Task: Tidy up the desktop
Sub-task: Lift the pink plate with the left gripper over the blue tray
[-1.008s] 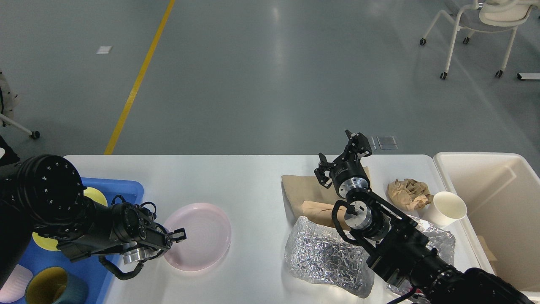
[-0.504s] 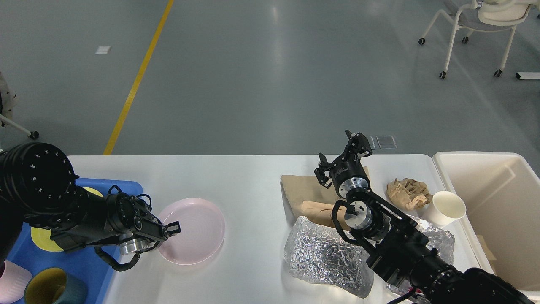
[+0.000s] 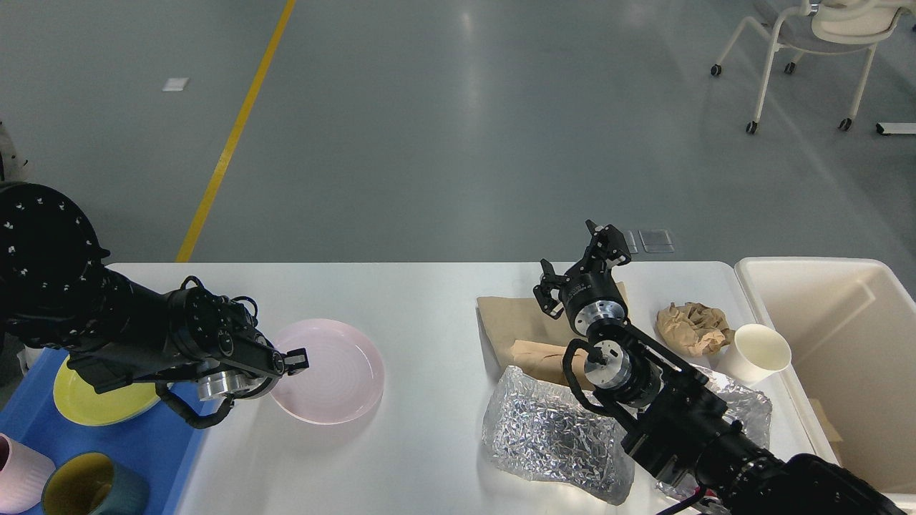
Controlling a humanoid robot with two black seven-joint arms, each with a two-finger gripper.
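The white desktop point(image 3: 422, 300) fills the lower part of the head view. A pale pink plate point(image 3: 336, 372) is at its left-middle, a little above the surface with a shadow under it. My left gripper point(image 3: 293, 358) is shut on the plate's left rim. My right gripper point(image 3: 581, 259) is open and empty, raised above a flat brown paper bag point(image 3: 515, 325) near the far edge of the desktop.
A blue tray point(image 3: 150, 458) at the left holds a yellow plate point(image 3: 89, 400), a pink cup point(image 3: 18, 478) and a teal mug point(image 3: 89, 493). Crumpled foil point(image 3: 551, 436), crumpled brown paper point(image 3: 690, 325) and a white paper cup point(image 3: 760, 350) lie right. A cream bin point(image 3: 851, 336) stands beside the desktop.
My left arm has risen, lifting the pink plate almost straight up off the desktop. The right arm has not moved.
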